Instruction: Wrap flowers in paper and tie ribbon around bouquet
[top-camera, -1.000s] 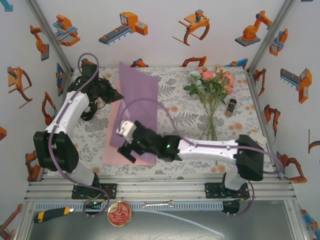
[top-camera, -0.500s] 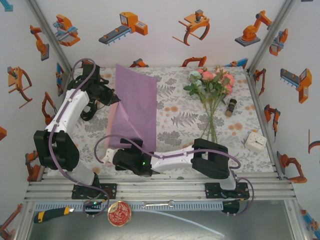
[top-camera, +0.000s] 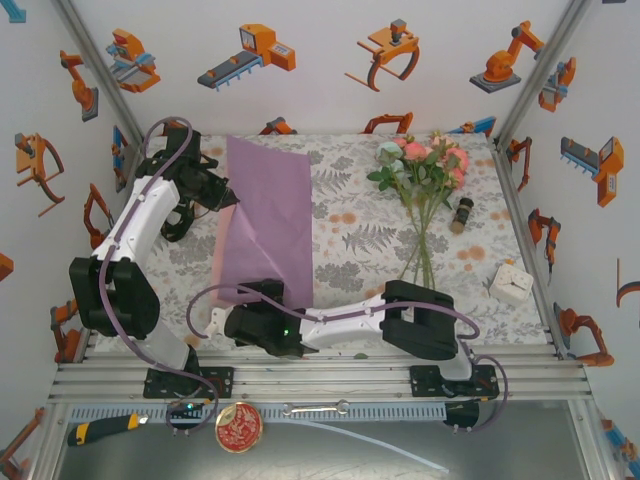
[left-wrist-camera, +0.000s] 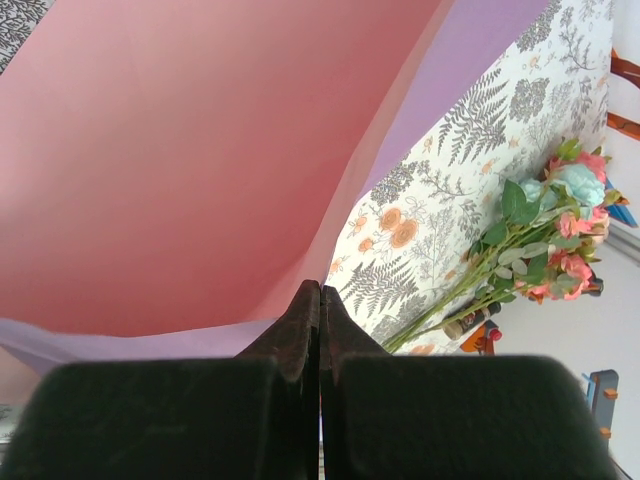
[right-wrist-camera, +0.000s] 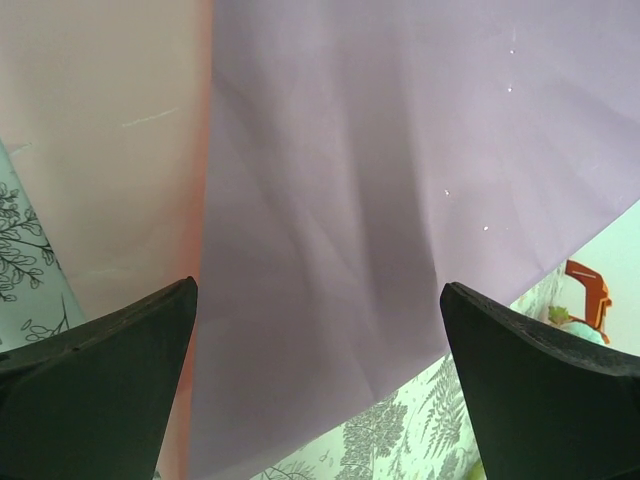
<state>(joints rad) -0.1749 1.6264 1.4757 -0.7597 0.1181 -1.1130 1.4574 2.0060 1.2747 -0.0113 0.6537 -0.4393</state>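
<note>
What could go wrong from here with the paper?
The left end effector pinches one edge of the thin paper, with that side raised; a pull could tear or crease it. The right end effector hangs open by the paper's near end and could snag or crumple it.

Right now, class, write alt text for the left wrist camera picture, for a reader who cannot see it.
The left claw, shut, pinches the edge of a lifted paper sheet, its pink side facing the camera. Beyond, flowers lie on a fern-print tablecloth.
</note>
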